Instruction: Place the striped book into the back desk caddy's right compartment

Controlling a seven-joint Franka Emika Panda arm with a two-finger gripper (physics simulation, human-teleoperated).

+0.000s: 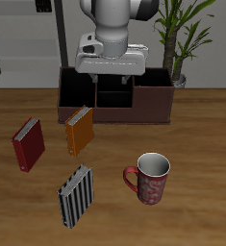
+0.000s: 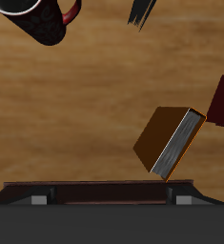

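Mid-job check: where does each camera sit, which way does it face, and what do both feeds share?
Exterior view: in front and above, looking down at the table; shows the white arm, its end effector over the dark maroon desk caddy.
Wrist view: on the arm, looking straight down; only its dark housing and two grey fingertips show.
Shared: the plain orange book, the red patterned mug.

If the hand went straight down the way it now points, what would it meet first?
Probably bare table: the wrist view's centre shows only wood. The orange book lies just off that line, though depth is unclear.
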